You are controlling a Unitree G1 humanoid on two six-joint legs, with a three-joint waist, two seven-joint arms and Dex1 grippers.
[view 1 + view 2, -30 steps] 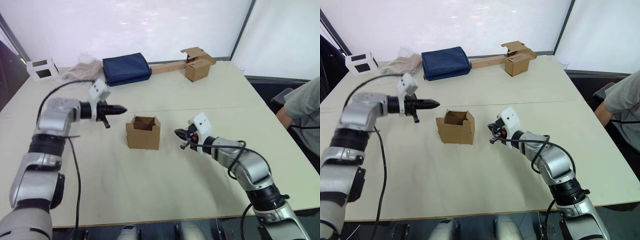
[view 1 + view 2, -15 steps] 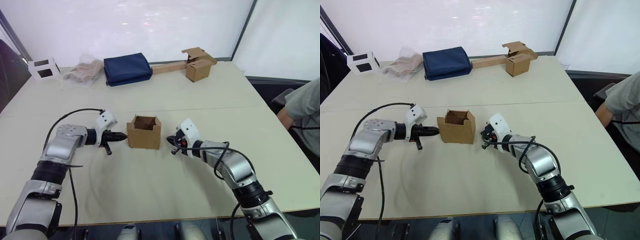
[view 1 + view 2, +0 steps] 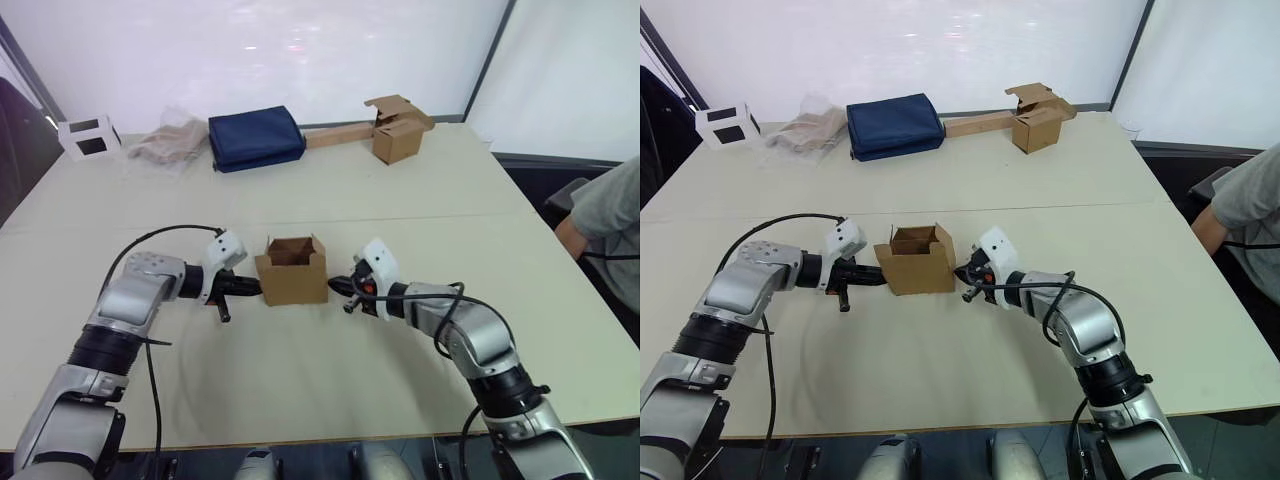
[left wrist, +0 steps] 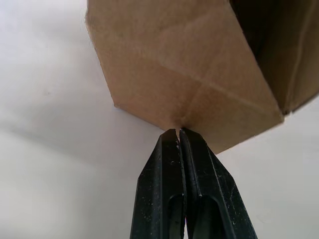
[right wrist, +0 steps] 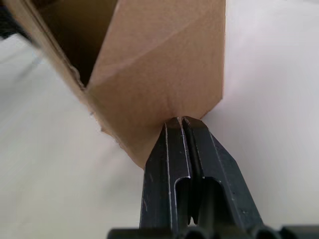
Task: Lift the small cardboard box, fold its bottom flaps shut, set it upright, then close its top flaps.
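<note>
Both closed grippers, left gripper (image 4: 179,130) and right gripper (image 5: 182,119), press the small cardboard box (image 3: 293,272).

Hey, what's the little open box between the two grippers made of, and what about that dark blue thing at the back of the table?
The small cardboard box looks like plain brown corrugated cardboard: matte, unprinted, with creased fold lines on its walls. The dark blue thing appears to be fabric, perhaps a folded bag or cover: soft rounded edges and a dull, slightly wrinkled surface.
</note>
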